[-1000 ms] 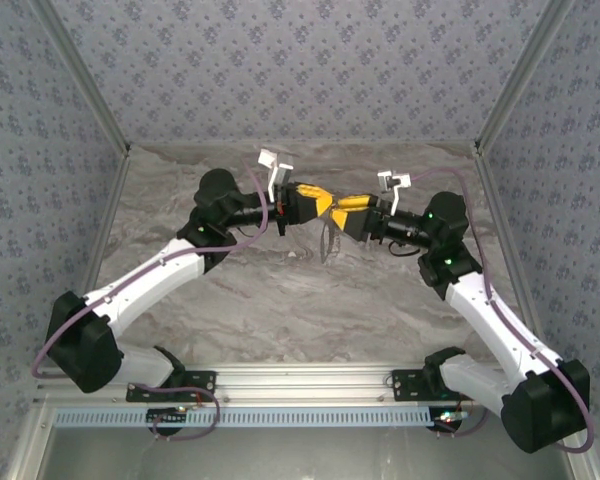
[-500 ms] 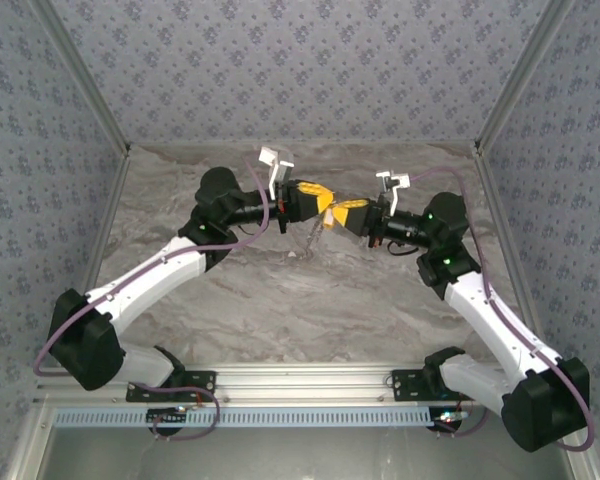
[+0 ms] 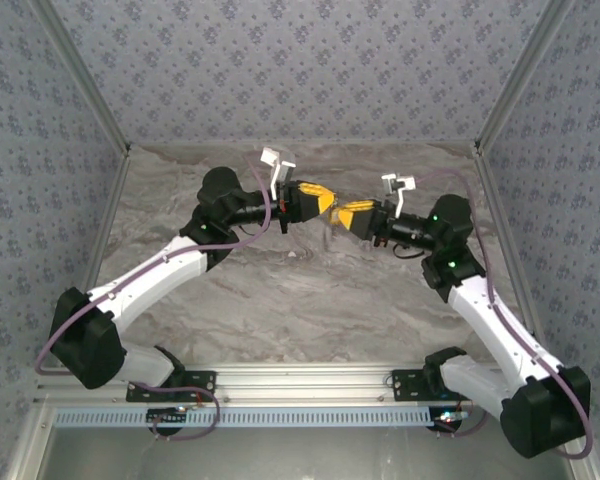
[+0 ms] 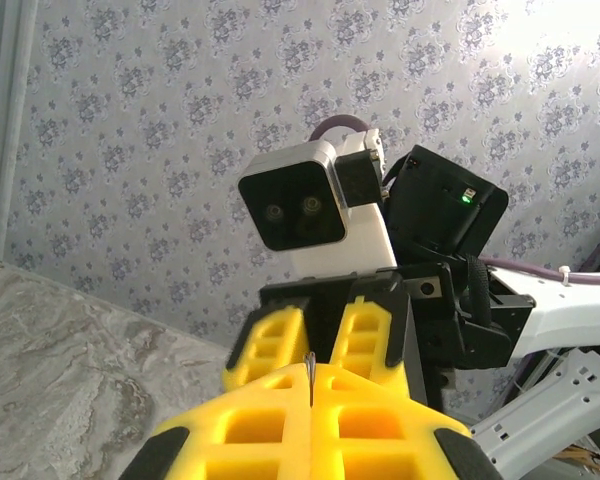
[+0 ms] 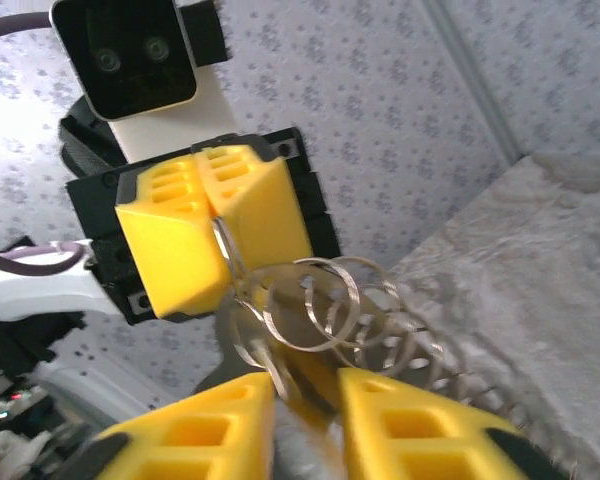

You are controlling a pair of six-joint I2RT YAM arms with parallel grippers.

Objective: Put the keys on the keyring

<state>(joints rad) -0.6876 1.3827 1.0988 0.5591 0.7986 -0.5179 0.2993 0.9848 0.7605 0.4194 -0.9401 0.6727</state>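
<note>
Moved since a second ago: the keyring (image 5: 306,300) no longer dangles below the meeting fingertips in the top view and is drawn up between them. The right wrist has edged slightly to the right, and the left arm is much where it was.
Top view, left gripper (image 3: 325,205): raised above the marbled table (image 3: 300,300), yellow fingers pressed together, pointing right.
Top view, right gripper (image 3: 344,214): faces the left one tip to tip, just beside it and at about the same height.
Left wrist view, left gripper (image 4: 310,385): fingers closed flat on each other, with a thin sliver of grey metal standing up out of the seam.
Left wrist view, right gripper (image 4: 325,335): straight ahead and very near, with a narrow slit between its two fingers.
Right wrist view, left gripper (image 5: 216,215): clamped on one end of the keyring, whose wire leaves the seam of the fingers.
Right wrist view, keyring: grey loops, overlapping and smeared, reach from one gripper to the other, clear of the table.
Right wrist view, right gripper (image 5: 308,390): jaws a little apart. The loop's near end lies in the gap, which is wider than the wire.
</note>
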